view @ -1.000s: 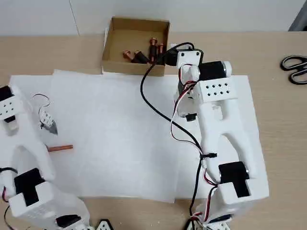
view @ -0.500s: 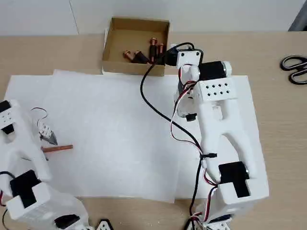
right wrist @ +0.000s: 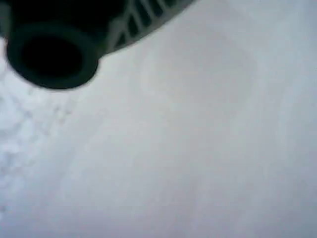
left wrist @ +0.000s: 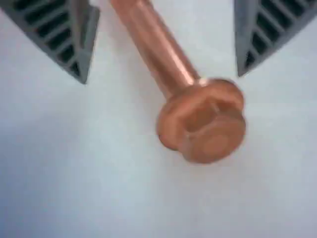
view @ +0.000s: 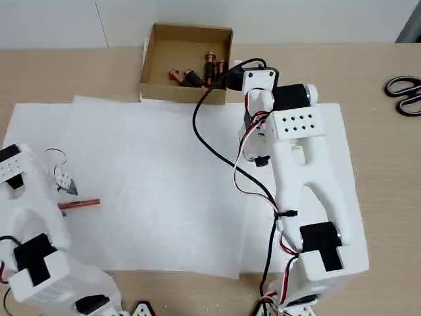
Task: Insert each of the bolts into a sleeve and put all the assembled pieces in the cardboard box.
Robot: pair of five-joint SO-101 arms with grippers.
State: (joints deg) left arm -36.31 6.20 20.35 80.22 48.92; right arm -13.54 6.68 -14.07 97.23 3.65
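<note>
Left gripper (left wrist: pixel 162 67) spread astride the bolt (left wrist: pixel 200 126), right gripper (right wrist: pixel 106 27) clamping a sleeve (right wrist: pixel 49 57): we risk one jaw rolling the bolt away.

Left arm (view: pixel 36 217) rises from its base at the near left corner and bends over the left side of the table. Its wrist is pitched down, the left gripper (view: pixel 66 186) sits low over the surface, and the two ribbed fingers (left wrist: pixel 64 39) are spread well apart. Right arm (view: pixel 309 164) stretches from its near right base toward the far middle, with the right gripper (view: pixel 231 79) tucked under the wrist and closed on a black sleeve (right wrist: pixel 49 57).
</note>
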